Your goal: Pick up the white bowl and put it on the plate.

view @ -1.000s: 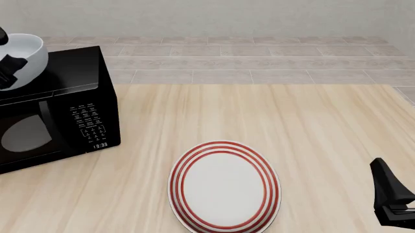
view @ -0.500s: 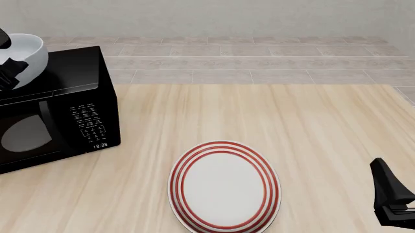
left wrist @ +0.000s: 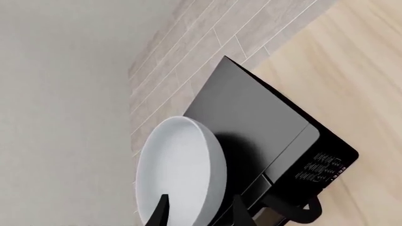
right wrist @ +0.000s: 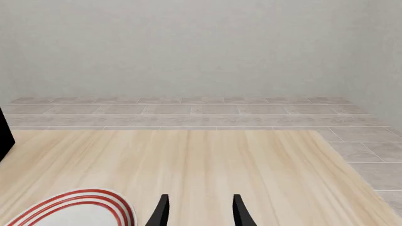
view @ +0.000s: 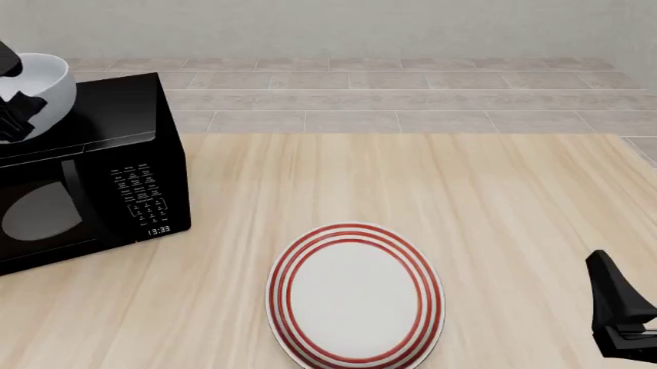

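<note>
Figure: the left tool's approach to the white bowl (view: 41, 91) on top of the black microwave oven (view: 98, 173), which stands at the left edge of the bench (view: 493, 200). We see the left tool (left wrist: 197, 212) open and holding nothing, still moving in toward the bowl's rim, with the bowl resting on the oven top. The plate (view: 355, 294), red-ringed, lies flat near the front edge of the bench, about midway along it and well apart from the oven. The right tool (right wrist: 197, 212) hangs released, grasping nothing, over the bench near the plate. To do this step well, we judge that the bowl should be raised clear of the oven's front edge before any sideways travel, carried slowly since a rim pinch lets a glossy bowl swing or slip, levelled over the plate's centre, then lowered until seated inside the rings before release.
</note>
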